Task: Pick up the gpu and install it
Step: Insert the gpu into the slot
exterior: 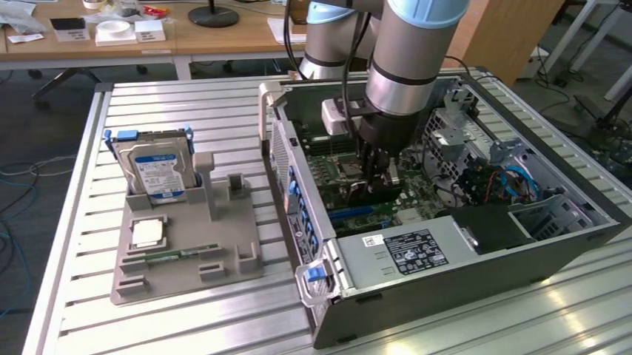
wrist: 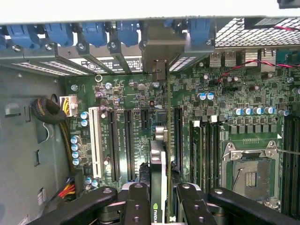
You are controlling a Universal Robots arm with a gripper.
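Note:
The gpu (wrist: 158, 161) stands on edge between my fingers (wrist: 136, 201), a thin dark card with a green logo near the grip. Its metal end bracket (wrist: 161, 51) reaches the case's rear slot openings. My gripper (wrist: 161, 204) is shut on the gpu, low over the green motherboard (wrist: 220, 93), in line with the long black expansion slots (wrist: 127, 145). In the exterior view my gripper (exterior: 380, 176) is down inside the open computer case (exterior: 445, 281), with the gpu (exterior: 389, 180) between its fingers. Whether the card's edge sits in a slot is hidden.
A white slot (wrist: 95, 140), the CPU socket (wrist: 251, 173) and blue latches (wrist: 93, 33) surround the card. Cables (exterior: 504, 181) and a drive cage lie at the case's far side. On the exterior view's left, a grey holder (exterior: 188, 259) carries a hard drive (exterior: 158, 174).

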